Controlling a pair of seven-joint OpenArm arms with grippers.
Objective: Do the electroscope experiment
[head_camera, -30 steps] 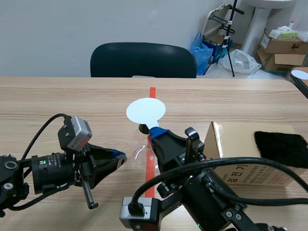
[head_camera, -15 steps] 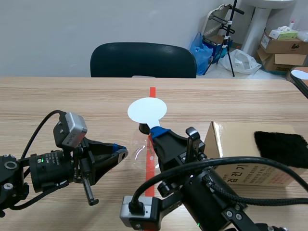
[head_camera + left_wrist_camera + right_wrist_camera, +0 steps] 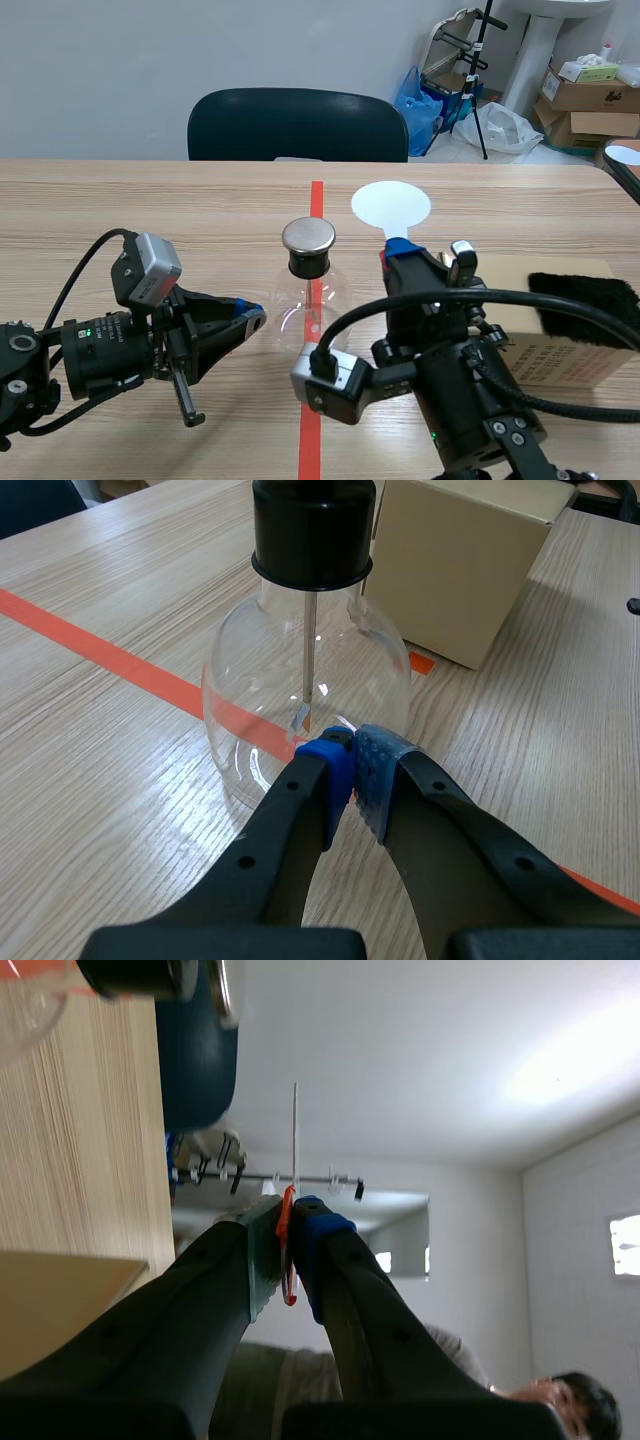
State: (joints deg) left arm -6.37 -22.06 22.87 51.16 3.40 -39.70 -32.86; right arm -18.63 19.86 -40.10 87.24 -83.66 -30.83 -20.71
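The electroscope, a round glass flask (image 3: 310,300) with a black stopper and a metal cap (image 3: 308,236), stands on the orange-red tape line at the table's middle. My left gripper (image 3: 255,318) is shut on nothing, its tips low beside the flask's left side. In the left wrist view the flask (image 3: 305,690) is just ahead of that gripper (image 3: 350,770), with the thin rod and foil leaf inside. My right gripper (image 3: 398,250) is shut on the handle of a white disc (image 3: 391,205), held flat to the right of the cap. The right wrist view shows the disc (image 3: 295,1130) edge-on between the shut gripper (image 3: 285,1230).
A cardboard box (image 3: 560,345) stands at the right with a black cloth (image 3: 585,305) on top; the box (image 3: 460,560) also shows beyond the flask. A dark chair (image 3: 297,125) stands behind the table's far edge. Boxes and bags sit at the back right.
My right arm has swung right with the white disc, taking it off from over the flask, so the metal cap now shows. The left gripper rose slightly.
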